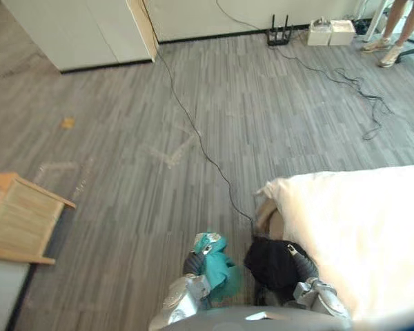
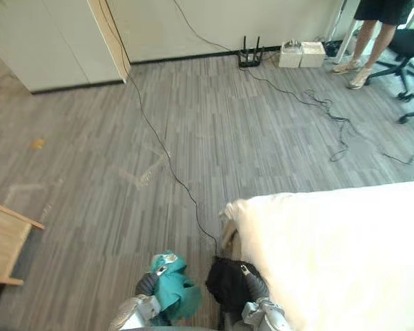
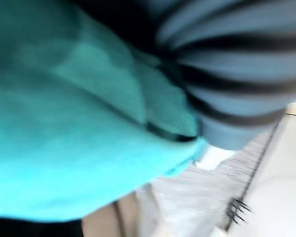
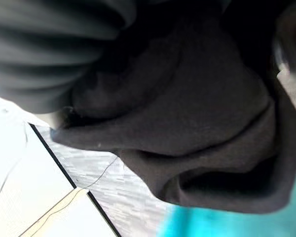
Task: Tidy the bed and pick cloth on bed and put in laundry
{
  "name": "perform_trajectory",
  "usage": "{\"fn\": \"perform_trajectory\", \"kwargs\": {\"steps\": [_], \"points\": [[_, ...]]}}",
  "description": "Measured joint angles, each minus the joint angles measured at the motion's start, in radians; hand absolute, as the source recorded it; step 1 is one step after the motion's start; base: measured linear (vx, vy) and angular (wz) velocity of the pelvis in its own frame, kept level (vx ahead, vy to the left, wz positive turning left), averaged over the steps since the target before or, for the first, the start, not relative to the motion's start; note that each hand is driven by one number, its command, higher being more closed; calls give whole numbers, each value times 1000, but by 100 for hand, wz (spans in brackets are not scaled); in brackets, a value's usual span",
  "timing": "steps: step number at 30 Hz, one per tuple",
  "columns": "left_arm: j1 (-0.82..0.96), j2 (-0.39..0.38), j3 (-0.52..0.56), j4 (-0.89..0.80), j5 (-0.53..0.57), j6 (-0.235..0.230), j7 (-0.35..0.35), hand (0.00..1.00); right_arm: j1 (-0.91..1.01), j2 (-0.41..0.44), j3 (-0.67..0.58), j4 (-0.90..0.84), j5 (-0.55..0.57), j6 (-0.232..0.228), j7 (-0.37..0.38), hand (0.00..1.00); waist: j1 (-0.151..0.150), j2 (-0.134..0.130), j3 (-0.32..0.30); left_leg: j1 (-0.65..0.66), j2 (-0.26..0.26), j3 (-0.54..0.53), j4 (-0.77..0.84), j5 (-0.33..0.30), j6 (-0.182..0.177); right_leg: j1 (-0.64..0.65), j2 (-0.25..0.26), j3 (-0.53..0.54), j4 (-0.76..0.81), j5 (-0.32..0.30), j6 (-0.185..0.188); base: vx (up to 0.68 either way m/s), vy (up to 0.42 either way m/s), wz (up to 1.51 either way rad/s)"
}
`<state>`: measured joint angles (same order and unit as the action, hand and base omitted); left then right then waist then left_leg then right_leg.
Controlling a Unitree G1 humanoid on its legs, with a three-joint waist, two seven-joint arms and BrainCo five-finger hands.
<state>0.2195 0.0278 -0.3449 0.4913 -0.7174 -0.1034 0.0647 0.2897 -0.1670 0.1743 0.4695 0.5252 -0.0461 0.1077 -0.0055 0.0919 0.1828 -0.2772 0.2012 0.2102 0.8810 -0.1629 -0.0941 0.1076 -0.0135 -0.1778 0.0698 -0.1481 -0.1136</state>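
Left hand: the left hand (image 1: 192, 263) is at the bottom centre of the left eye view, closed on a bunched teal cloth (image 1: 218, 269). A silver finger lies over the top of the bundle, and the cloth is held above the floor.
Left wrist view: the teal cloth lies right against the dark ribbed cover and hides the fingers.
Right hand: the right hand (image 1: 303, 265) is just right of the left one, at the bottom edge, gripping a crumpled black cloth (image 1: 269, 264). A silver finger shows on the top of the bundle.
Right wrist view: folds of the black cloth hang beside the ribbed cover, with a strip of teal in the corner beyond them.
The two cloths: they sit side by side, close together. Whether they touch cannot be told.
Bed: the bed (image 1: 362, 227) takes up the lower right under a smooth white cover, and its near corner stands just above the black cloth.
Wooden slatted box (image 1: 19, 219): at the left edge, mid-height, well apart from both hands.
Floor: grey wood-look planks run through the middle of the frame.
Far wall: there is a pale cabinet (image 1: 76, 31) at upper left. A black router (image 1: 281, 33) stands beside two white boxes (image 1: 331, 32) at upper right.
Person: bare legs and light shoes (image 1: 390, 48) show in the top right corner, next to an office chair (image 2: 410, 52) in the right eye view.
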Motion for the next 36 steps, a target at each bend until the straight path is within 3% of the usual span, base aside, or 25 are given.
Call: {"fn": "perform_trajectory", "kwargs": {"steps": [2, 3, 5, 6, 7, 9, 10, 12, 14, 15, 16, 17, 18, 20, 22, 24, 25, 26, 27, 31, 32, 33, 34, 35, 36], "points": [[0, 11, 1, -2, 0, -7, 1, 100, 18, 6, 10, -2, 0, 1, 2, 100, 7, -16, 9, -23, -64, 4, -186, 1, 1, 29, -9, 3, 3, -35, 11, 357, 99, -13], [-1, 19, 2, -8, -1, -14, 9, 100, 27, 11, 20, -3, 0, 2, 4, 100, 11, -28, 17, -25, -108, 14, -388, 30, 2, 50, -15, 10, 9, -65, 23, 361, 142, -11], [10, 22, 1, -9, -1, -20, 16, 100, 41, 10, 31, -22, 0, 2, 5, 100, 19, -30, 17, 1, -139, 51, -653, 138, -11, 79, -8, 19, 7, -92, 45, 384, 156, -14], [25, 17, 0, -11, -1, -22, 29, 100, 63, 9, 32, -42, 1, 0, 7, 100, 24, -15, 18, 20, -136, 60, -802, 207, -21, 107, 15, 27, 3, -118, 58, 558, 233, -1], [35, 20, 1, -16, -3, -27, 40, 100, 69, 14, 30, -40, 1, -3, 9, 100, 29, -14, 23, 38, -137, 72, -804, 331, 53, 146, 15, 27, 2, -145, 76, 469, 202, 12], [11, 25, 6, -16, -10, -45, 66, 100, 66, 32, 35, -42, 1, -20, 30, 100, 31, -60, 23, 17, -173, 86, -746, 278, 134, 149, -20, 26, 9, -157, 92, 474, 203, 16], [-8, 26, 7, -15, -12, -53, 68, 100, 40, 36, 40, -42, 1, -31, 43, 100, 43, -66, 29, 4, -181, 96, -695, 237, 157, 156, -36, 29, 15, -149, 105, 383, 178, 2], [-10, 16, 6, -16, -12, -66, 72, 100, 9, 29, 46, -35, 1, -38, 47, 100, 56, -68, 28, 29, -193, 120, -651, 164, 174, 169, -65, 31, 63, -133, 133, 350, 187, -14], [10, 14, 5, -16, -12, -71, 79, 100, -27, 31, 64, -18, 1, -48, 46, 100, 64, -76, 20, 92, -222, 131, -678, 124, 198, 127, -105, 41, 244, -133, 145, 309, 184, -11], [25, 14, 2, -16, -9, -82, 95, 100, -31, 34, 68, -16, 0, -49, 44, 100, 64, -87, -9, 118, -250, 131, -705, 108, 203, 32, -145, 46, 451, -120, 218, 435, 227, 20], [36, 20, -4, -18, -2, -90, 100, 100, -47, 40, 73, -14, 0, -49, 35, 100, 57, -102, -28, 162, -290, 111, -740, 94, 205, -84, -199, 62, 703, -26, 343, 382, 188, 32], [38, 18, -9, -19, 1, -95, 108, 100, -46, 45, 77, -10, -1, -49, 32, 100, 51, -110, -30, 180, -303, 99, -750, 91, 210, -124, -213, 67, 784, -15, 357, 419, 155, 55], [38, 28, -9, -19, 2, -99, 125, 100, -49, 54, 86, -3, -11, -49, 19, 100, 46, -117, -27, 212, -319, 62, -761, 85, 214, -191, -219, 63, 910, -37, 312, 244, 67, 56], [38, 36, -9, -19, 0, -102, 153, 100, -42, 68, 85, -4, -34, -49, -4, 100, 29, -112, -25, 261, -323, -1, -772, 64, 211, -264, -198, 36, 942, -93, 251, 400, 74, 89], [37, 42, -8, -20, 2, -105, 169, 100, -16, 77, 85, -11, -38, -49, -27, 100, 5, -105, -23, 306, -322, -85, -777, 50, 209, -316, -174, 1, 854, -141, 208, 485, -5, 125], [20, 49, -3, -20, 5, -111, 182, 100, 2, 74, 69, -16, -38, -56, -30, 100, -13, -81, -11, 349, -294, -184, -776, 32, 196, -345, -123, 20, 578, -144, 199, 460, -96, 127], [12, 52, -2, -20, 10, -114, 183, 100, 1, 74, 58, -15, -38, -59, -30, 100, -12, -78, -10, 359, -279, -217, -776, 23, 188, -357, -104, 37, 479, -128, 204, 404, -144, 116], [5, 57, 2, -20, 28, -125, 182, 100, 2, 74, 45, -15, -37, -66, -29, 100, -11, -64, -3, 368, -257, -257, -776, 11, 175, -378, -83, 67, 330, -68, 213, 405, -182, 112], [2, 70, 4, -20, 41, -143, 182, 100, 4, 77, 38, -13, -37, -82, -23, 100, -8, -74, -2, 381, -247, -298, -775, -7, 166, -409, -84, 100, 166, 29, 233, 415, -206, 98], [42, 93, 43, -21, 40, -149, 182, 100, 8, 93, 45, -15, -37, -93, -6, 100, -7, -132, 3, 474, -254, -336, -734, -121, 113, -434, -137, 159, 81, 120, 244, 492, -369, 67], [43, 94, 42, -15, 39, -146, 182, 100, 18, 86, 41, -17, -35, -94, -6, 100, -11, -117, -3, 496, -220, -349, -705, -173, 96, -428, -113, 160, 131, 210, 221, 467, -400, 46], [51, 73, 39, -16, 41, -148, 178, 100, -3, 71, 30, -17, -27, -94, -9, 100, -5, -59, -23, 499, -164, -351, -675, -195, 83, -430, -64, 127, 181, 204, 202, 464, -343, 39], [49, 66, 39, -17, 41, -150, 176, 100, -12, 67, 26, -17, -24, -93, -12, 100, -4, -53, -24, 490, -158, -342, -637, -189, 90, -431, -59, 115, 196, 193, 182, 538, -411, 33], [43, 53, 41, -17, 41, -153, 175, 100, -33, 69, 16, -17, -22, -91, -15, 100, -6, -53, -23, 420, -152, -300, -487, -158, 104, -422, -58, 100, 207, 171, 146, 442, -345, 26], [37, 49, 40, -18, 41, -152, 173, 100, -46, 71, 14, -20, -20, -90, -16, 100, -8, -54, -22, 354, -135, -270, -339, -104, 89, -396, -57, 81, 195, 159, 128, 414, -363, 39]]}}
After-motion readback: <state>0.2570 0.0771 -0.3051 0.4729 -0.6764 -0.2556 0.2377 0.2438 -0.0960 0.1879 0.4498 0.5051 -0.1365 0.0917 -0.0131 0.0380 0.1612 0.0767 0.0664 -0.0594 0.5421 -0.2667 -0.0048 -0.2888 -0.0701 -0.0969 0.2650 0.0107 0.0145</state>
